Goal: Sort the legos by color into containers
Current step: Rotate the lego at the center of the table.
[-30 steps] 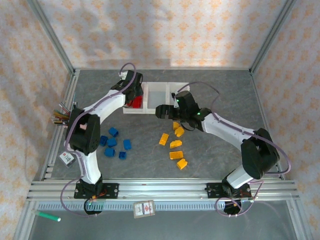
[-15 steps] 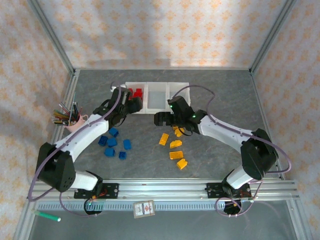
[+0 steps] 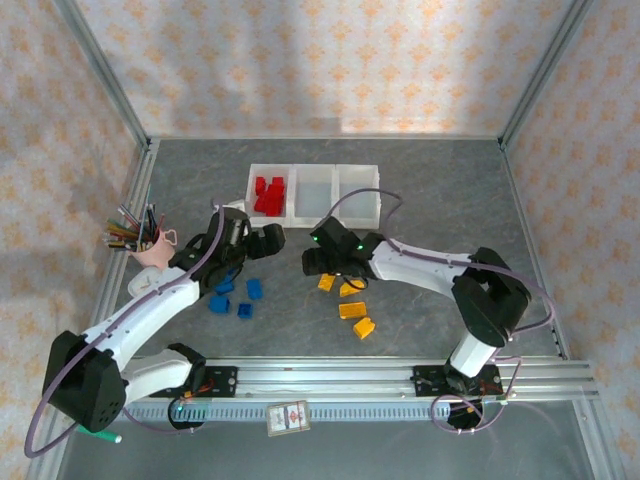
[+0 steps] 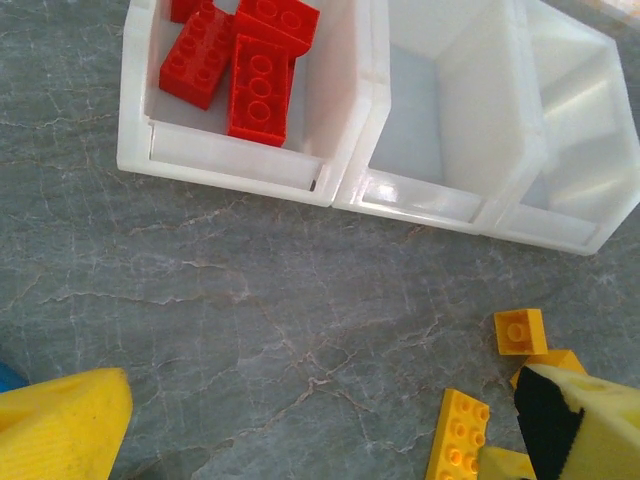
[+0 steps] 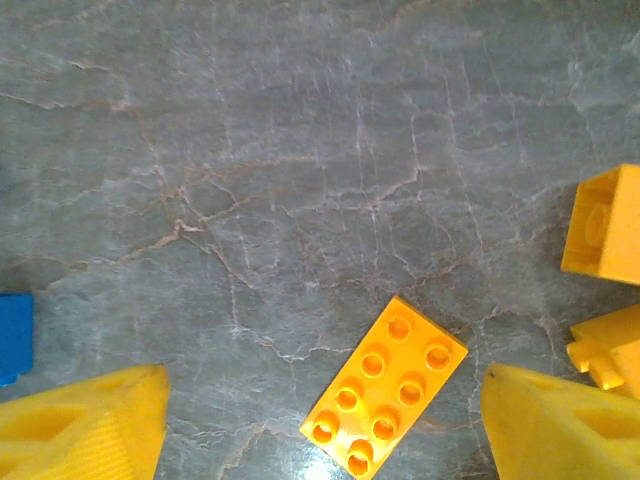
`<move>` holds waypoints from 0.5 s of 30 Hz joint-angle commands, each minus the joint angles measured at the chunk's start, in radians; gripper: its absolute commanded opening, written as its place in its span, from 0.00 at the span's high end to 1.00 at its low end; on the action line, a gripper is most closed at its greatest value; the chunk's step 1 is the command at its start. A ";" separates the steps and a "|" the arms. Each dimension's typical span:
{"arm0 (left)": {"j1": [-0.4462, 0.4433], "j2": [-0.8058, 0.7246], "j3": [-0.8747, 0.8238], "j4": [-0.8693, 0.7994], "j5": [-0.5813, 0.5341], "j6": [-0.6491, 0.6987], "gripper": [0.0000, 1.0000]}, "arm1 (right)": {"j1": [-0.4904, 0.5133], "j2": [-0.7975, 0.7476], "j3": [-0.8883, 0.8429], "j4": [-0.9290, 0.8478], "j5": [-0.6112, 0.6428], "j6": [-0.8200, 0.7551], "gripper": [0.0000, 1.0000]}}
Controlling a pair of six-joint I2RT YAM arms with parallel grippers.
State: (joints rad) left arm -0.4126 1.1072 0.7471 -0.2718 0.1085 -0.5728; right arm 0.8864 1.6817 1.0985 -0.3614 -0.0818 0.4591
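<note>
The containers [image 3: 352,196] are a row of three white bins at the back. The left bin [image 4: 240,170] holds several red legos [image 4: 262,85] [image 3: 268,194]; the other two look empty. Blue legos [image 3: 235,296] lie front left and orange legos [image 3: 352,308] front centre. My left gripper [image 3: 264,242] [image 4: 320,430] hangs open above bare table in front of the bins. My right gripper [image 3: 320,268] [image 5: 320,425] is open low over the table. A flat orange eight-stud brick [image 5: 385,385] lies between its fingers [image 5: 560,420], touching neither.
A pink cup of pens [image 3: 142,243] stands at the left edge. A green marker [image 3: 95,432] and a card [image 3: 288,418] lie in front of the rail. More orange bricks [image 5: 605,225] sit right of the right gripper, and a blue one [image 5: 14,336] to its left.
My left gripper pulled back from the red bin toward the near side and opened. My right gripper moved left and down over an orange brick, its jaws narrowing a little.
</note>
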 commanded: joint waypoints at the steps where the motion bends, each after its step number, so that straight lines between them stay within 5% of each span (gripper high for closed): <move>1: -0.003 -0.038 -0.024 0.010 0.006 -0.047 0.01 | 0.037 0.030 0.044 -0.062 0.110 0.055 0.20; 15: -0.002 -0.067 -0.064 0.023 -0.008 -0.094 0.01 | 0.046 0.166 0.085 -0.054 0.145 0.077 0.20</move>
State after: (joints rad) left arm -0.4126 1.0550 0.6968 -0.2604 0.1192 -0.6476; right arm 0.9333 1.8153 1.1442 -0.4053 0.0158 0.5243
